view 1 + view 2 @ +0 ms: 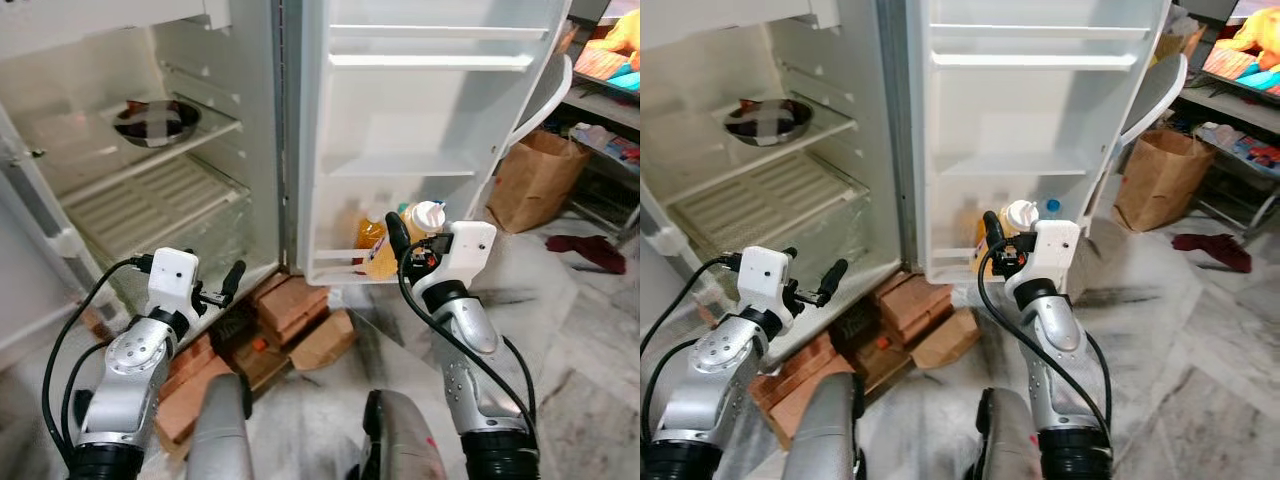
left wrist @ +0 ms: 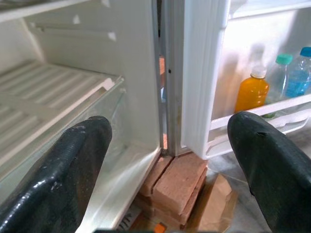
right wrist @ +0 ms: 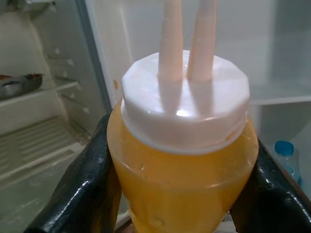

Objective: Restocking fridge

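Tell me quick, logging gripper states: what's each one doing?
Left gripper: open, holding nothing.
Right gripper: closed on the orange bottle.

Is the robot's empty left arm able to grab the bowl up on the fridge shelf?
Probably yes. The left pincer is open and empty, the fridge stands open, and nothing blocks the way to the dark bowl, though it sits higher and deeper, so the arm must stretch.

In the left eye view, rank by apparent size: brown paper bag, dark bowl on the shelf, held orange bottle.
1. Brown paper bag
2. Dark bowl
3. Orange bottle in the right gripper, partly hidden, so its place is unsure.
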Motion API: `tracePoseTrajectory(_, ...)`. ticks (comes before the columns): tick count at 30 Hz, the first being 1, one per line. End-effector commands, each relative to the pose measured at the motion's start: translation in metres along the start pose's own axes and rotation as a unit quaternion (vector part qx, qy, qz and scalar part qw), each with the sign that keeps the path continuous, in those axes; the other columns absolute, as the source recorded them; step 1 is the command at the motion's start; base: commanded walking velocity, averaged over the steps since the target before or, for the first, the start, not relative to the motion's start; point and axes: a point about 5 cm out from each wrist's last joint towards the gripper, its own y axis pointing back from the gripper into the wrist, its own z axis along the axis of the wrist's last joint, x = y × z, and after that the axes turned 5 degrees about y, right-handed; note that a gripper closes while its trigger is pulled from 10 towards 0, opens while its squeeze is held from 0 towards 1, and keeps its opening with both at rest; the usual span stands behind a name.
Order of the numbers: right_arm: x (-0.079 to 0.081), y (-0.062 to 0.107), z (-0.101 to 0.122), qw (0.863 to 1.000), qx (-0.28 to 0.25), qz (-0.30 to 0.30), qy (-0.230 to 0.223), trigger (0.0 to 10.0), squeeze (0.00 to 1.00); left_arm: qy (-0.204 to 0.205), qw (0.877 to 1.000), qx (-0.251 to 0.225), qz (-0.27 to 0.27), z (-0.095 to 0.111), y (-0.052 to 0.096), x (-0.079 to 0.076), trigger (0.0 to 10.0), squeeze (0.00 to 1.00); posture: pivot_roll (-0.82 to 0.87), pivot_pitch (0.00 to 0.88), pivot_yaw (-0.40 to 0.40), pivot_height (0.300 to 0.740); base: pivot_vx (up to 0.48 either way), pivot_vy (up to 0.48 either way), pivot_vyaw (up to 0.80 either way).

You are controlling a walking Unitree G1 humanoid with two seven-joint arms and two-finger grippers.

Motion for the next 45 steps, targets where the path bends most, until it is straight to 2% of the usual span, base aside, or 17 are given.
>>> tracePoseTrajectory(1, 0.004, -0.001, 0.008, 1.000, -0.014, 0.010, 0.001, 10.0, 0.00, 0.001, 1.000, -0.011, -0.003, 0.006, 0.000, -0.002, 10.0, 0.00, 0.01, 0.006, -0.074, 0.610, 0.247, 0.000, 0.00)
tracePoseTrajectory(10, 0.009, -0.006, 0.011, 1.000, -0.012, 0.024, 0.000, 10.0, 0.00, 0.003, 1.000, -0.014, -0.008, 0.008, 0.002, -0.005, 10.0, 0.00, 0.00, 0.047, -0.084, 0.610, 0.259, 0.000, 0.00)
tracePoseTrajectory(20, 0.012, -0.004, 0.001, 0.999, 0.015, 0.051, 0.004, 10.0, 0.00, 0.005, 1.000, -0.014, -0.022, 0.009, -0.003, -0.014, 10.0, 0.00, 0.00, 0.054, -0.079, 0.610, 0.262, 0.000, 0.00)
tracePoseTrajectory(29, 0.016, -0.001, 0.001, 0.998, 0.016, 0.061, 0.009, 10.0, 0.00, 0.004, 1.000, -0.013, -0.020, 0.008, -0.002, -0.012, 10.0, 0.00, 0.00, 0.056, -0.077, 0.610, 0.290, 0.114, 0.00)
tracePoseTrajectory(35, 0.017, 0.000, 0.001, 0.998, 0.014, 0.058, 0.009, 10.0, 0.00, -0.001, 1.000, -0.007, 0.010, 0.002, 0.005, -0.004, 10.0, 0.00, 0.01, 0.061, -0.077, 0.610, 0.315, 0.256, 0.00)
tracePoseTrajectory(45, 0.017, 0.001, -0.001, 0.998, 0.014, 0.057, 0.014, 10.0, 0.00, -0.001, 1.000, -0.008, 0.007, 0.002, 0.004, -0.006, 10.0, 0.00, 0.01, 0.064, -0.072, 0.610, 0.333, 0.264, 0.00)
